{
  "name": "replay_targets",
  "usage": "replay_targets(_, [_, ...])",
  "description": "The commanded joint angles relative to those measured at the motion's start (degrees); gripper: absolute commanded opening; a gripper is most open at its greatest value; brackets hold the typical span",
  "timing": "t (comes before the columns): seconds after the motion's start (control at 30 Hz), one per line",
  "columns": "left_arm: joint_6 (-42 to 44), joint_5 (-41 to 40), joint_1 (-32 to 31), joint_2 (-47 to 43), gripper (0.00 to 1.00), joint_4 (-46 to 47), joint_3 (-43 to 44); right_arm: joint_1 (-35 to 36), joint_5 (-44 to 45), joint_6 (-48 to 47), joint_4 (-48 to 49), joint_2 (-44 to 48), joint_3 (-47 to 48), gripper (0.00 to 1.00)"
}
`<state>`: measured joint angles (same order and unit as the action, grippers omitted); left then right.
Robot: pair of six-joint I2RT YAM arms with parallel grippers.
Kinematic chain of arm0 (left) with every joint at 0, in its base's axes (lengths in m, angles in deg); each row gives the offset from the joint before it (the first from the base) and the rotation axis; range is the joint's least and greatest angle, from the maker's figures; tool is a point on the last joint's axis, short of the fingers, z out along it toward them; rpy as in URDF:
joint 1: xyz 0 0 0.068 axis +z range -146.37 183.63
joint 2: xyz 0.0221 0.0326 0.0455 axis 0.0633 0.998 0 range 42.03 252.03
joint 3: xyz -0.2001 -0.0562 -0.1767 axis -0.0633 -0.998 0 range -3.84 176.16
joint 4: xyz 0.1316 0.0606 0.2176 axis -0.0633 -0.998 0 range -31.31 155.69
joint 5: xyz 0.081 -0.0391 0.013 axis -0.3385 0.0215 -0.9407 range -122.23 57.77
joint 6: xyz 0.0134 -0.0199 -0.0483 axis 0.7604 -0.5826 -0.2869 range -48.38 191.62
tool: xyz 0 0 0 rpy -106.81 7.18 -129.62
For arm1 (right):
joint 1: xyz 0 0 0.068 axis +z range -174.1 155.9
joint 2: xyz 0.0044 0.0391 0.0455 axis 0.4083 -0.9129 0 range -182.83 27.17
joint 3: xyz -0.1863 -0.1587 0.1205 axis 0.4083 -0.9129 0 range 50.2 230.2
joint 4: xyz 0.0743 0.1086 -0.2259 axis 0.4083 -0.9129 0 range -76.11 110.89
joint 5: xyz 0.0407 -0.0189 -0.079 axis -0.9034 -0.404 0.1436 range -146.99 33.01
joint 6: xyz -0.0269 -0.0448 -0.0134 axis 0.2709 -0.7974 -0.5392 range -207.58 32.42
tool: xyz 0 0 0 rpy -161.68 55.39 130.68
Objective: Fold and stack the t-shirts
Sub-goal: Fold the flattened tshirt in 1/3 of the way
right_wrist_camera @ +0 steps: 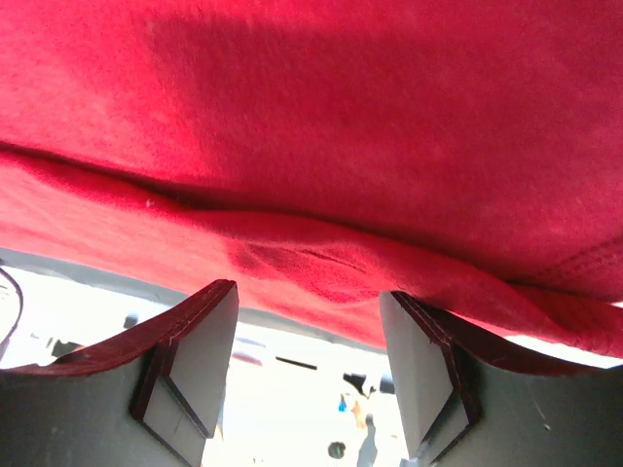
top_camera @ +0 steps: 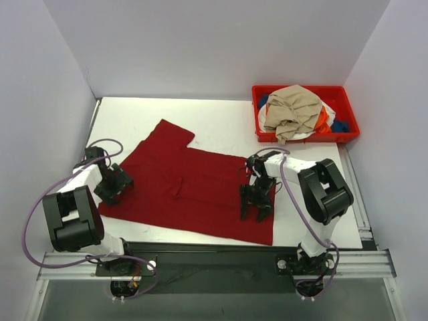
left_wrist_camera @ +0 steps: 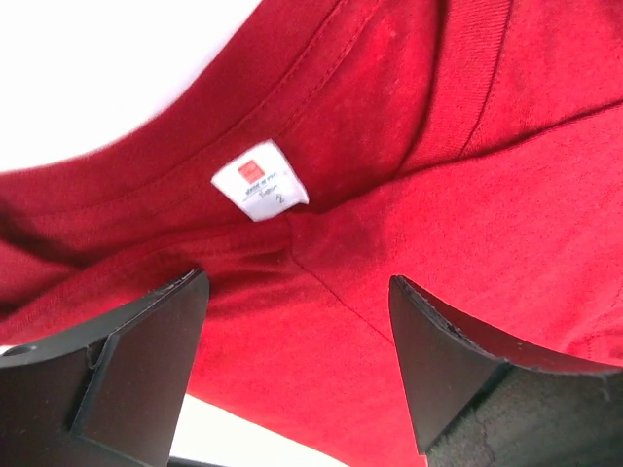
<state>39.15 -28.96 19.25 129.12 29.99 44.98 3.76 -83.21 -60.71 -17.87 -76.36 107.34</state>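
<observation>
A dark red t-shirt (top_camera: pixel 194 187) lies spread flat on the white table. My left gripper (top_camera: pixel 112 192) is open at the shirt's left edge. In the left wrist view its jaws (left_wrist_camera: pixel 297 284) stand wide apart just above the red cloth near the collar, where a small white neck label (left_wrist_camera: pixel 260 181) shows. My right gripper (top_camera: pixel 256 212) is open over the shirt's right part. In the right wrist view (right_wrist_camera: pixel 307 294) its fingers straddle the shirt's hem (right_wrist_camera: pixel 321 253) with nothing clamped. More shirts, tan (top_camera: pixel 291 107), orange, white and blue, are piled in the bin.
A red plastic bin (top_camera: pixel 348 100) stands at the table's back right corner. White walls close in the left, back and right sides. The metal rail with the arm bases (top_camera: pixel 214 257) runs along the near edge.
</observation>
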Motion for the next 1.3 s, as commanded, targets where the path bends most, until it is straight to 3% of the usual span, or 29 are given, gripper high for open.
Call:
replay_targets(0.0, [-1.8,-1.9,0.6,-4.8,0.86,-5.2,-1.5,2.8,3.0,0.1,0.3,-1.1,-4.7,0.61])
replay_targets(0.5, [-2.3,-5.9,0.4,-13.9,0.88,-9.2,0.6,4.5,11.0,-1.1,-5.3,4.6,1.7,0.61])
replay_targets(0.63, [-2.0,-9.0,-5.7,-12.9,0.88,-6.0,5.1,2.7,16.2,-1.6,-6.8,8.0,5.2,0.62])
replay_targets(0.7, [-2.7,-9.5,-11.7,-11.2,0.88,-3.4,7.6,1.5,18.2,-2.3,-6.5,8.3,6.5,0.62])
replay_targets(0.83, [-4.6,-3.9,-18.0,-4.0,0.88,5.1,11.6,-1.0,17.6,-3.8,-5.3,4.7,10.0,0.62])
replay_targets(0.93, [-4.9,0.1,-19.1,3.7,0.88,10.4,13.4,-2.0,15.9,-4.1,-3.7,-0.4,13.0,0.62])
replay_targets(1.07, [-5.2,1.4,-19.0,8.8,0.88,10.1,14.8,-1.8,14.9,-4.0,-2.8,-4.7,14.2,0.62])
replay_targets(1.27, [-5.0,0.5,-18.7,8.8,0.88,9.6,10.5,-1.8,15.1,-3.9,-1.7,-8.1,13.5,0.61])
